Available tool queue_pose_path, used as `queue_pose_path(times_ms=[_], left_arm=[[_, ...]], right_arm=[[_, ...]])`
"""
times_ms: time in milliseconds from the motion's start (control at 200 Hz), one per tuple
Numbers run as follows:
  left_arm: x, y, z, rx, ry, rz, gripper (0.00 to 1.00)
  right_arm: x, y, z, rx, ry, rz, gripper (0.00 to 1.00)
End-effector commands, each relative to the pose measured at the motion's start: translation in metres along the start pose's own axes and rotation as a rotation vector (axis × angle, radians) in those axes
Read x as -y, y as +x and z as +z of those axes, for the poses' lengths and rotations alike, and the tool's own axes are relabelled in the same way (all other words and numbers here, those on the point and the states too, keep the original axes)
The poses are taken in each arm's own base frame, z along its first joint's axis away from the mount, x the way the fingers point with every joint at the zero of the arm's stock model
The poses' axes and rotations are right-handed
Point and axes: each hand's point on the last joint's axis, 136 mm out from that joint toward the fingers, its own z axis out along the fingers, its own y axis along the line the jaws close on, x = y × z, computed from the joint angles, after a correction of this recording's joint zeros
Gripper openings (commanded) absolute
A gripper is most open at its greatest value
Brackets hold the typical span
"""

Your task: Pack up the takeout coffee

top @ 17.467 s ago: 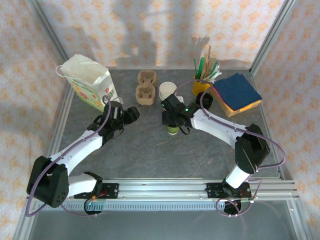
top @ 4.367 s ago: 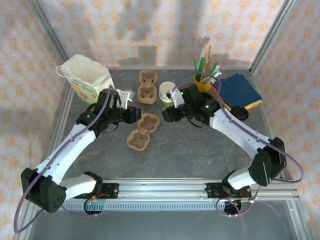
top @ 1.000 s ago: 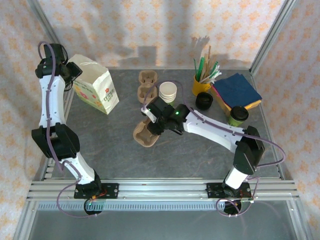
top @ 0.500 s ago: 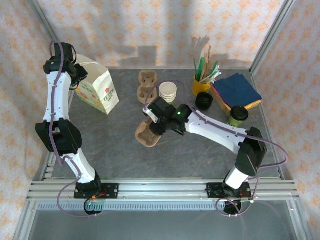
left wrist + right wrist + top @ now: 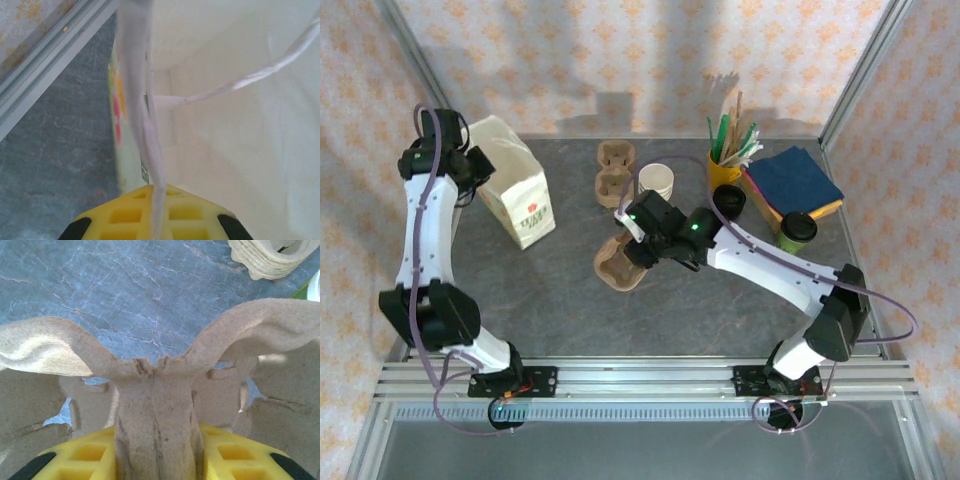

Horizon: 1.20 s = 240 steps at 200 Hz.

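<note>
At the far left, the left gripper [image 5: 467, 166] is at the top edge of the paper bag [image 5: 520, 192], which stands on the table [image 5: 560, 310] with its mouth upward. In the left wrist view the bag's handle runs straight down between the yellow pads, so the jaws look clenched on that handle, holding the mouth open; a thin white handle [image 5: 260, 75] crosses the pale inside, and nothing is visible inside the part of the bag that shows.

Right of the bag, near the far edge, sits a stack of pulp carriers [image 5: 612, 172]. Just nearer than that stack, the right gripper [image 5: 640, 244] grasps a single cup carrier [image 5: 618, 268] by its middle ridge. The right wrist view shows that ridge squeezed between the pads with both cup wells empty. I cannot tell whether the carrier rests on the table or is lifted a little.

Further right stand the stack of lidless cups [image 5: 656, 181], the yellow holder [image 5: 723, 170] of stirrers, the black lids [image 5: 729, 202] and the napkins [image 5: 793, 184].

The takeout coffee [image 5: 797, 229], lidded, stands at the right, just near the napkins, well apart from both grippers and from the bag.

By my reading the task is at an early stage: the coffee is capped and a carrier is in hand, but the cup is not yet seated in a well, and nothing is yet seen in the bag. Those steps remain.
</note>
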Motion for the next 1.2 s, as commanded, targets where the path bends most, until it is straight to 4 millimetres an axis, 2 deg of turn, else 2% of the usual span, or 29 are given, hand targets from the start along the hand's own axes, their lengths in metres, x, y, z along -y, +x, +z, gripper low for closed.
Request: queue_pose_path(times_ms=[0, 260, 506, 721, 1081, 1196], left_arm=[[0.007, 0.018, -0.026, 0.007, 0.069, 0.047, 0.06], [0.02, 0.079, -0.061, -0.064, 0.219, 0.114, 0.04], [0.057, 0.128, -0.085, -0.139, 0.437, 0.22, 0.0], [0.089, 0.153, -0.1, -0.186, 0.582, 0.286, 0.0], [0.138, 0.216, -0.1, -0.341, 0.697, 0.443, 0.0], [0.148, 0.224, -0.102, -0.367, 0.741, 0.47, 0.0]], right_arm=[[0.004, 0.001, -0.023, 0.024, 0.023, 0.03, 0.35], [0.005, -0.006, -0.055, 0.069, 0.015, 0.071, 0.34], [0.009, -0.017, -0.1, 0.14, 0.011, 0.109, 0.33], [0.005, -0.03, -0.132, 0.186, -0.025, 0.13, 0.32], [-0.001, -0.055, -0.178, 0.28, -0.077, 0.116, 0.32], [-0.008, -0.068, -0.187, 0.321, -0.118, 0.091, 0.32]])
